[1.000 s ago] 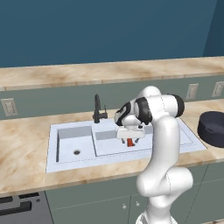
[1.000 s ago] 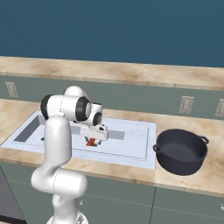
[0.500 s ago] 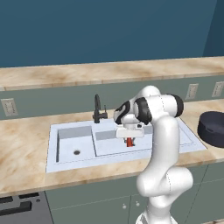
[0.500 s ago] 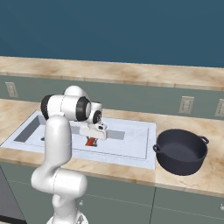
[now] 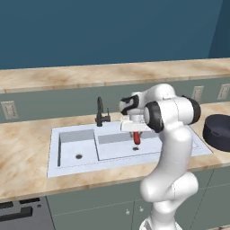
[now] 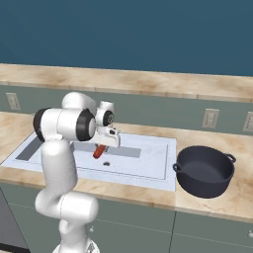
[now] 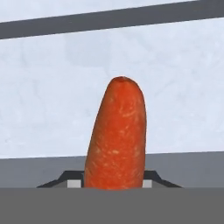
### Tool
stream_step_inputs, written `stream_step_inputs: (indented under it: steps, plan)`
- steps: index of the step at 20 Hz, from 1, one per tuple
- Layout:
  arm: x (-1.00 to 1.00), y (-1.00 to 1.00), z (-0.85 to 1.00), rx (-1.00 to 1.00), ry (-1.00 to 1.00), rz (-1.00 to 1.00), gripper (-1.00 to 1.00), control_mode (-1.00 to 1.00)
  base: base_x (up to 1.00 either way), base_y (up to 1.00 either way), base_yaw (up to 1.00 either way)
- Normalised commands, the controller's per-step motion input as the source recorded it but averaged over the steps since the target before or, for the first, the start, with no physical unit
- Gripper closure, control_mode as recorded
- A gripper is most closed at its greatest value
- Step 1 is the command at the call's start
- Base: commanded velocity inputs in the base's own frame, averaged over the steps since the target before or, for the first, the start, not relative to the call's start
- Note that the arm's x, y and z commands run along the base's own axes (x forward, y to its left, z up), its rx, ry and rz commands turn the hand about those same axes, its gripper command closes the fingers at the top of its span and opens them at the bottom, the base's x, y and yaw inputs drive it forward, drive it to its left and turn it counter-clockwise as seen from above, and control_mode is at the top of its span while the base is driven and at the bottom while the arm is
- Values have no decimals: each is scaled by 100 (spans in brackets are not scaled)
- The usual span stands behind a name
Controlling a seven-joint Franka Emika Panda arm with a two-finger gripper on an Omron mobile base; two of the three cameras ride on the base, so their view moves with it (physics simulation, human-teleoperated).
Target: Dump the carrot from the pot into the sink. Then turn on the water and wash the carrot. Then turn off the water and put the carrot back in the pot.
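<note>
The gripper [image 5: 136, 134], open around the carrot [image 5: 136, 138] a second ago, has closed on it and lifted it slightly above the sink [image 5: 81, 166] floor.

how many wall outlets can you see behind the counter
3. One outlet is on the backsplash left of the sink; two, and, are on the backsplash behind the pot. The arm may hide others.

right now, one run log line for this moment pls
phase: carrot pickup | gripper: shut on carrot | over sink | pot: on counter, empty
</note>
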Motion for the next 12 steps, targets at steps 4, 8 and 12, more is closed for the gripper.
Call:
stream_step_inputs:
  steps: [4, 8, 12]
  plan:
    - [-36, -19, 100, 0, 0, 0, 100, -100, 0, 0, 0]
    - [-33, -39, 100, 0, 0, 0, 100, -100, 0, 0, 0]
    - [-44, -64, 100, 0, 0, 0, 100, -100, 0, 0, 0]
